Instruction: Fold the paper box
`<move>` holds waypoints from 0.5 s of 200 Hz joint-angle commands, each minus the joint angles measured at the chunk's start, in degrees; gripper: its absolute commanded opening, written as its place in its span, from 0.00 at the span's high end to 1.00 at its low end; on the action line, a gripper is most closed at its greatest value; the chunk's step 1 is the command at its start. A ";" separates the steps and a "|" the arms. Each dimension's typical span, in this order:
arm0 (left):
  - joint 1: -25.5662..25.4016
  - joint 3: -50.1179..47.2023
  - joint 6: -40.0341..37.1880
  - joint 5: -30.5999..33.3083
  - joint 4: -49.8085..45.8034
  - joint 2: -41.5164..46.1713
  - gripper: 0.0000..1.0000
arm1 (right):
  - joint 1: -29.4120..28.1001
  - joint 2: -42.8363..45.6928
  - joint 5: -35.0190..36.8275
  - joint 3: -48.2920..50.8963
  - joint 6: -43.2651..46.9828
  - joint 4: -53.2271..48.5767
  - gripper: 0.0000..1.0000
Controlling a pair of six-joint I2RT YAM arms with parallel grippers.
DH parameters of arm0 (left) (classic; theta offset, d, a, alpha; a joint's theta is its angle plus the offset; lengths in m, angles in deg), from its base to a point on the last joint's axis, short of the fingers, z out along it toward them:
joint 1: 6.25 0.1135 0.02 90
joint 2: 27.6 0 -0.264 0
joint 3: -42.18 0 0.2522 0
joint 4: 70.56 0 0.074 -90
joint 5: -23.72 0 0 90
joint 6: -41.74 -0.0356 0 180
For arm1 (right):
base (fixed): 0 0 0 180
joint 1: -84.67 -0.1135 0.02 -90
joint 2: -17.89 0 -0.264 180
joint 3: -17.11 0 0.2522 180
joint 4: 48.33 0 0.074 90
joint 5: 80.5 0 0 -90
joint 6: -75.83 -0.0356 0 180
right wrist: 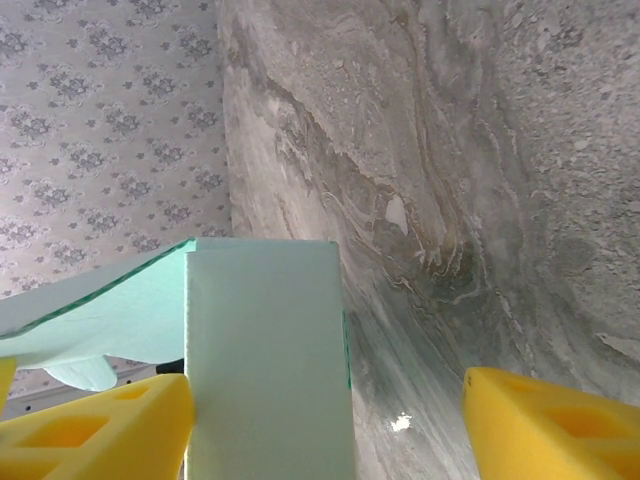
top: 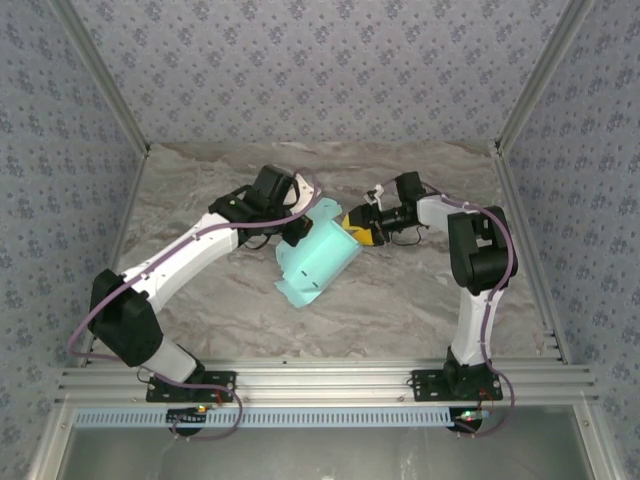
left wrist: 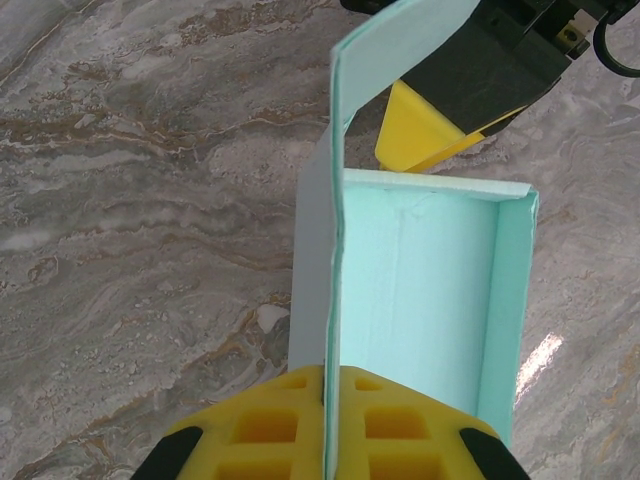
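The paper box (top: 318,262) is a light cyan card piece, partly folded up, held tilted over the table's middle. My left gripper (top: 298,232) is at its upper left edge. In the left wrist view this gripper (left wrist: 333,385) is shut on a thin upright wall of the box (left wrist: 420,300), whose open inside faces the camera. My right gripper (top: 358,233) is at the box's upper right corner. It stands open (right wrist: 325,430); a pale box panel (right wrist: 268,350) lies against its left finger (right wrist: 95,430), well apart from the right finger (right wrist: 550,430).
The grey marbled table (top: 420,300) lies under both arms. Patterned walls (top: 320,70) and aluminium frame posts (top: 520,210) enclose the space. A metal rail (top: 330,380) runs along the near edge by the arm bases.
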 commanded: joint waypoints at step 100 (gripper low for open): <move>0.10 1.13 -0.29 -0.73 4.60 -0.92 1.00 | -2.08 -1.99 -2.64 -2.50 1.76 -8.49 0.21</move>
